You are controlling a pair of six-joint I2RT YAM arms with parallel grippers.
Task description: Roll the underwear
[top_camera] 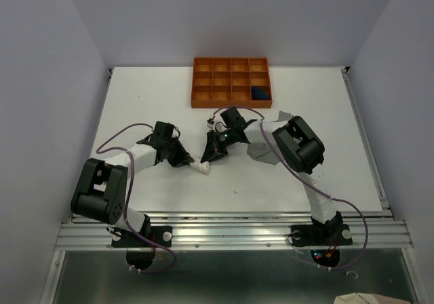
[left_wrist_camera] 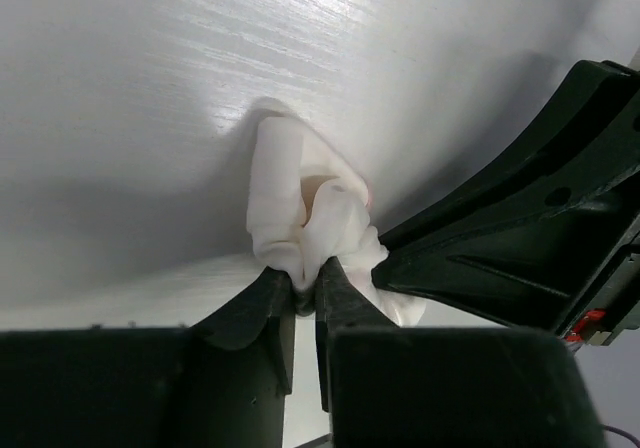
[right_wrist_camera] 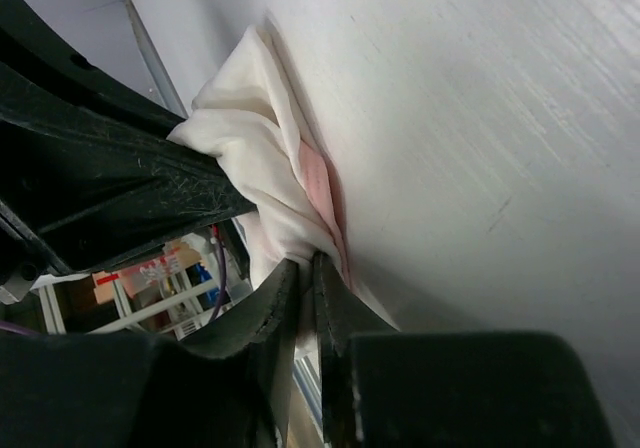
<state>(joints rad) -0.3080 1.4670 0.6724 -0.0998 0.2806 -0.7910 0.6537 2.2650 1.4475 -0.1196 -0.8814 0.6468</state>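
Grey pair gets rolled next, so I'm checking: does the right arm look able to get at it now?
Probably not yet: the right tool is pinching the pale pink-white underwear, and the grey underwear lies mostly beneath that arm's own forearm, awkwardly close in.

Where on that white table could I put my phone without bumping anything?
Free: the far-left corner of the table beside the orange tray, the right side past the right arm, the near strip. Crowded: the centre, where left fingers and right fingers pinch the pale underwear.
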